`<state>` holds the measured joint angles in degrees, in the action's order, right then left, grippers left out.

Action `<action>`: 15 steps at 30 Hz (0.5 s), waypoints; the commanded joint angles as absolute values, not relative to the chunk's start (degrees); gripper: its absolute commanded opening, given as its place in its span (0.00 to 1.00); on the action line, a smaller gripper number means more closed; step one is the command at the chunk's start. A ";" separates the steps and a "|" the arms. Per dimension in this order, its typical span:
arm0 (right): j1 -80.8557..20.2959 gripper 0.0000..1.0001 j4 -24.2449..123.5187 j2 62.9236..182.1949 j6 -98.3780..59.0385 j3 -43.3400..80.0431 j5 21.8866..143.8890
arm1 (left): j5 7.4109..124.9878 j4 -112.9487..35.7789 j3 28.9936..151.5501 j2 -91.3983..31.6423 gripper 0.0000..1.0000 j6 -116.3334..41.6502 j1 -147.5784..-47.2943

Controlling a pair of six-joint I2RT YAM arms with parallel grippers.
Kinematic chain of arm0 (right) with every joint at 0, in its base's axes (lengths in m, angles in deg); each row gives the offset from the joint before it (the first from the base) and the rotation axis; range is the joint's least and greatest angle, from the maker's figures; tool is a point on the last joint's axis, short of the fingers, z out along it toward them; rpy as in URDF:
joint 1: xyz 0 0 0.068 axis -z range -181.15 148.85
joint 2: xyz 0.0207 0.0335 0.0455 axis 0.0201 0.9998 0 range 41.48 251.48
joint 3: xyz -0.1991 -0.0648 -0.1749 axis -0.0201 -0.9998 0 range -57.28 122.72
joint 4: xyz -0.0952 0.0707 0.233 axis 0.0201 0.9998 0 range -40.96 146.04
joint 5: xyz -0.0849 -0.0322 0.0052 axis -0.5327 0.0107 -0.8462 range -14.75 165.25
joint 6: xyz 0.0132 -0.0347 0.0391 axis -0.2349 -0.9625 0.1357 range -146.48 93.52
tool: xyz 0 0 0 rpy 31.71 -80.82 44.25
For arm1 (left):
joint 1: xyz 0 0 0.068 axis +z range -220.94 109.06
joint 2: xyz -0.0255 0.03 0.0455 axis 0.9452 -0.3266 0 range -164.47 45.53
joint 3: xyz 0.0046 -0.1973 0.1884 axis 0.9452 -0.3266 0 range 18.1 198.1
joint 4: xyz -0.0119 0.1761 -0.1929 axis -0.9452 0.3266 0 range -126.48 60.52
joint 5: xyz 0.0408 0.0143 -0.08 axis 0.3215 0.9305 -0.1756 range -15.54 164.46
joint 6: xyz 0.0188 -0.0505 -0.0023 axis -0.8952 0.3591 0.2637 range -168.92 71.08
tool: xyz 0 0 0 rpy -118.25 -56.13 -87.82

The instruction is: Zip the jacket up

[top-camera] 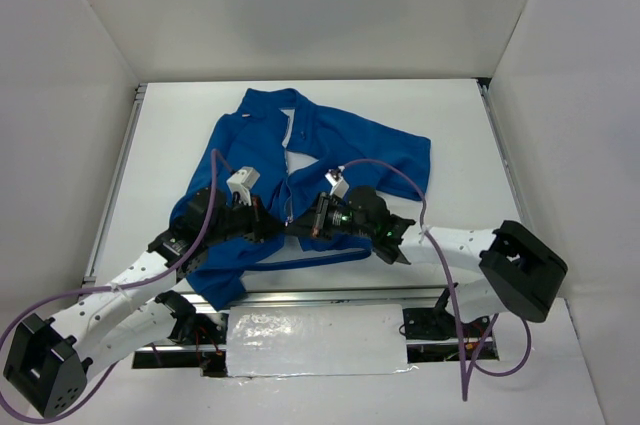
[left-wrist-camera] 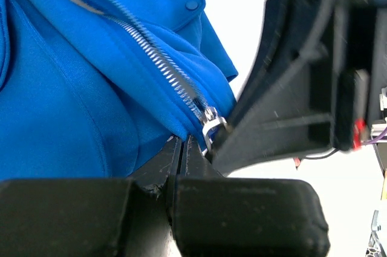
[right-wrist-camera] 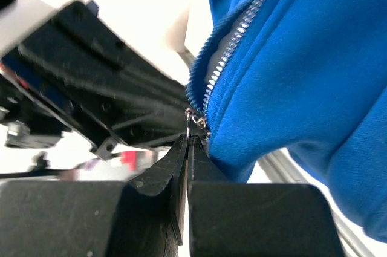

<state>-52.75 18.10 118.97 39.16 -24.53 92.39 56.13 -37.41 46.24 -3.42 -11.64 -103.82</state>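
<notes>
we see the jacket [top-camera: 375, 150]: royal blue, long sleeves, lying rumpled and front-up on the white table [top-camera: 460, 125]. collar [top-camera: 270, 103] points to the far side, hem to the near edge. the light zipper [left-wrist-camera: 160, 60] runs down the centre. the front gapes at the chest, pale lining showing. the metal slider [left-wrist-camera: 210, 119] sits low at the hem end. we note a blue snap [left-wrist-camera: 191, 5] on the fabric.

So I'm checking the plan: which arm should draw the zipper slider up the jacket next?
Right. The right gripper is shut on the zipper pull at the hem of the jacket; the left gripper only pinches fabric below it.
</notes>
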 commanded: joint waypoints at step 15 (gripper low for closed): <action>-44.31 0.00 0.26 126.55 59.82 -19.05 116.47 | 51.97 -38.15 46.23 -2.46 0.00 -12.97 -105.39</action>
